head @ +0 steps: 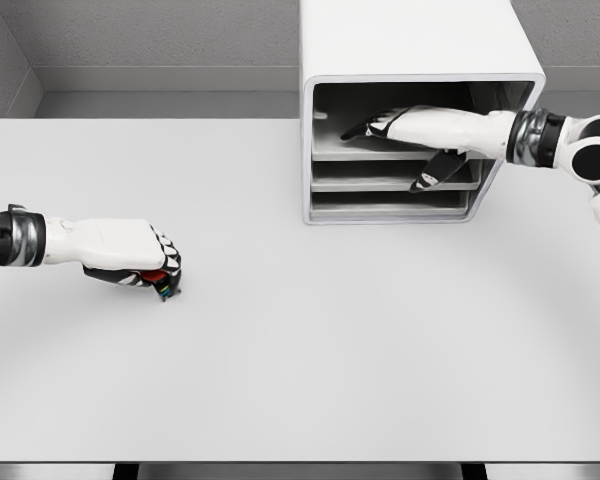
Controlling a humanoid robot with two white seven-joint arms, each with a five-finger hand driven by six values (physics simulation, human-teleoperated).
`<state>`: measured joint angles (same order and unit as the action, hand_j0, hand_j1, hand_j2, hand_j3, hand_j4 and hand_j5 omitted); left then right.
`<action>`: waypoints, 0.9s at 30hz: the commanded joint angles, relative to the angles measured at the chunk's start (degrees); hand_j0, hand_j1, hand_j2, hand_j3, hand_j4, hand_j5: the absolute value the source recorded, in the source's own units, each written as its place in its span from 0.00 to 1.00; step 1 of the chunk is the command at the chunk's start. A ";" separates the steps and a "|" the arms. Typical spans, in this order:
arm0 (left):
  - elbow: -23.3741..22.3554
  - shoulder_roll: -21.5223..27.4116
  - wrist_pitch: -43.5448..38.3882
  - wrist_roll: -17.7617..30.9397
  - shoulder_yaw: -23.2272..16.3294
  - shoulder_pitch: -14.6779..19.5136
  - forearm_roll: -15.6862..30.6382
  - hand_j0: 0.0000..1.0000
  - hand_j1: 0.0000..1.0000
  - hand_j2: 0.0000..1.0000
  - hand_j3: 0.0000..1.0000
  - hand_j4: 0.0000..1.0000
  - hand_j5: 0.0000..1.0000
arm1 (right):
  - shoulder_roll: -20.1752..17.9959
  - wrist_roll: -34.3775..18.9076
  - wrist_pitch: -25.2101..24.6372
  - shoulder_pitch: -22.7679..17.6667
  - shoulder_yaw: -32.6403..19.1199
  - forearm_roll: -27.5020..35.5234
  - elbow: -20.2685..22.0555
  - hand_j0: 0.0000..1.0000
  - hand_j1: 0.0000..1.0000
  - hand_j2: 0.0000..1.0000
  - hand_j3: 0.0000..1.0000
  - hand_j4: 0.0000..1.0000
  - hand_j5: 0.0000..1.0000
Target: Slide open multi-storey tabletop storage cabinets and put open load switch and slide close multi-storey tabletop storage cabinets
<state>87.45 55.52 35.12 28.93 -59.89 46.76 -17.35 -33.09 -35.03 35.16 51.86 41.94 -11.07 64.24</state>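
Note:
A white storage cabinet (420, 40) with three stacked drawers stands at the back of the table, right of centre. My right hand (410, 140) reaches across its front from the right. Its fingers (365, 128) stretch over the top drawer and its thumb (435, 172) points down at the middle drawer; it holds nothing. At the left of the table my left hand (145, 262) is curled around a small red and dark object, the load switch (160, 280), which touches or sits just above the tabletop. Most of the switch is hidden by the fingers.
The white table (310, 370) spreads wide in front of the cabinet. Its front edge runs along the bottom of the view. A grey wall rises behind the cabinet.

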 commanded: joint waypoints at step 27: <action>4.05 5.83 -0.12 -0.46 0.74 1.05 1.79 0.41 0.41 0.41 0.41 0.41 0.41 | -7.51 0.03 -0.16 -3.16 1.30 -0.27 10.29 1.00 1.00 1.00 1.00 1.00 1.00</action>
<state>91.43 61.13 35.12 28.52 -59.27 47.90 -15.92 -40.04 -34.84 34.97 48.69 43.32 -11.09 73.96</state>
